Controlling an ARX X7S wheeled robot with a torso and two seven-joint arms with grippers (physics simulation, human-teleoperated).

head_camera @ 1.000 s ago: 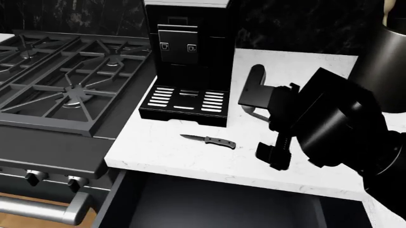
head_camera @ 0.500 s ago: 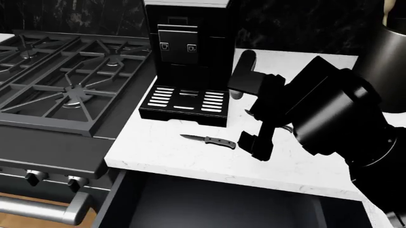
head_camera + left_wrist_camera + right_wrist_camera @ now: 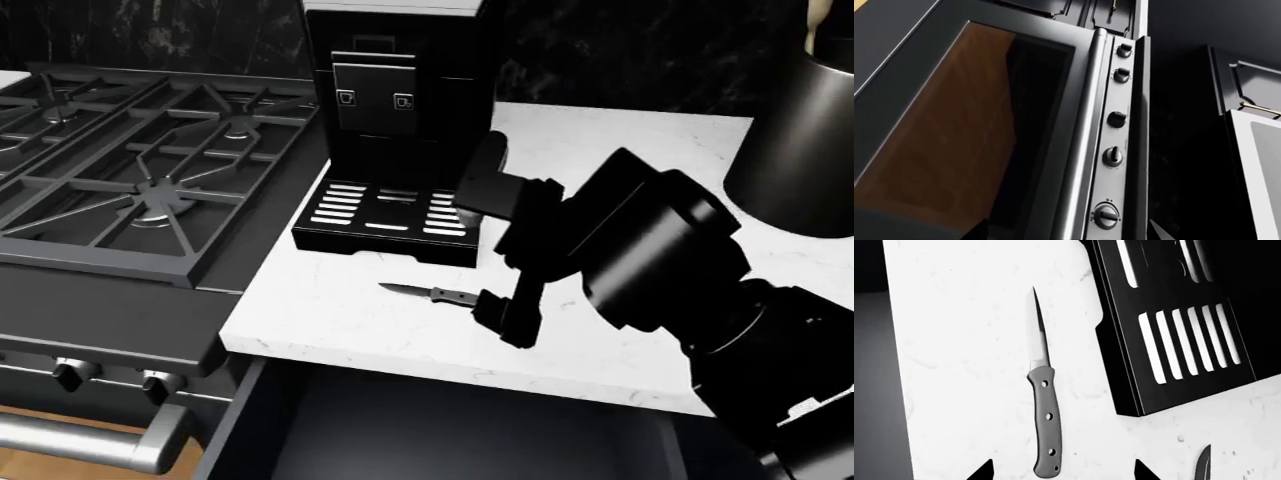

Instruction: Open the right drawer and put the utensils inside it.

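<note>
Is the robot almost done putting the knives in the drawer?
Not yet. The right drawer is already pulled open, but looks empty where it shows. The grey-handled knife lies flat on the white counter, with the right gripper open above it, not touching. A second knife's tip also lies on the counter. Both must go in.

grey-handled knife (silver blade) on white marbled counter.

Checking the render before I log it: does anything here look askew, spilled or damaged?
Nothing stands out. The grey-handled knife lies flat on the white counter beside the coffee machine's drip tray, another blade tip nearby, and the drawer below sits open. No spills or damage show.
</note>
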